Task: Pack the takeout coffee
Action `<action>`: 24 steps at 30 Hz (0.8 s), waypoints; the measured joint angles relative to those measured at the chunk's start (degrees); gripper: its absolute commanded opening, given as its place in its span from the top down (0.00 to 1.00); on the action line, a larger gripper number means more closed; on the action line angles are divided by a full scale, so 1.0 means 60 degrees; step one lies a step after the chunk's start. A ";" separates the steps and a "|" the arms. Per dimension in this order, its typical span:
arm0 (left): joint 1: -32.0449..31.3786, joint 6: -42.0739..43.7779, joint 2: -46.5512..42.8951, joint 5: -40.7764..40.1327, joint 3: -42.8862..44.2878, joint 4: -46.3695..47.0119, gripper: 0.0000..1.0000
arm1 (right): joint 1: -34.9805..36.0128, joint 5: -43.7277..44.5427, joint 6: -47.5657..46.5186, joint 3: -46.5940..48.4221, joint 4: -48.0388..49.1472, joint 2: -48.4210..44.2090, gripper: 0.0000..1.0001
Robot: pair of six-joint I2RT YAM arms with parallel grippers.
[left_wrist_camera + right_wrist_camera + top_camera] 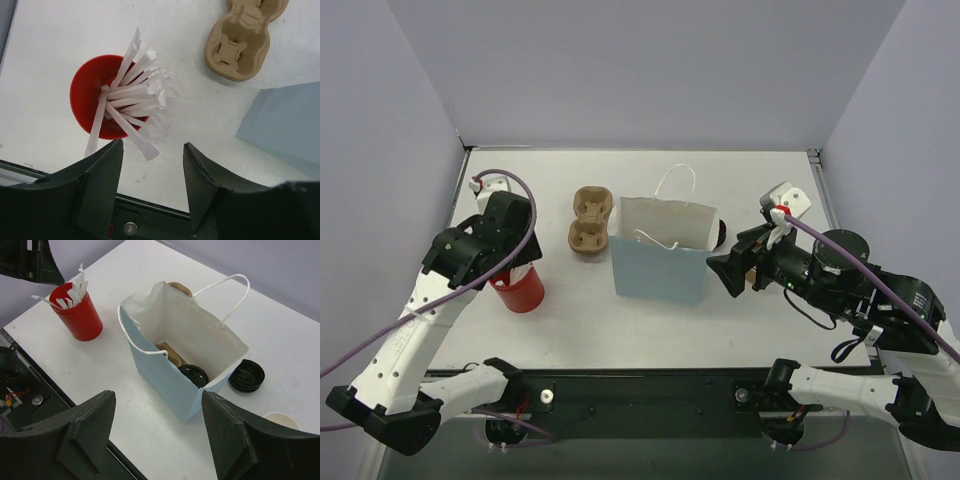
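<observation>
Item: red cup (523,291), left of centre in the top view, upright, stuffed with wrapped straws (135,95). Probably light, thin-walled and tippy; I would grip it mid-wall, gently.
Item: lidded cup (193,375), inside the bag (160,377), centre frame.
My left gripper (152,150) and right gripper (157,400): jaws apart, empty.

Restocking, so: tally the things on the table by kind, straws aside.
Red disposable cup: 1
Tan pulp cup tray: 2
Light blue paper bag: 1
Black round lid inside bag: 1
Black lid pile beside bag: 1
Pale cup rim: 1
Total: 7
</observation>
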 measured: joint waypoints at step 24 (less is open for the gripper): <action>0.0430 -0.3064 -0.0823 -0.1840 -0.1967 -0.1042 0.44 | 0.0000 -0.0474 -0.0076 -0.0321 -0.0157 0.0066 0.30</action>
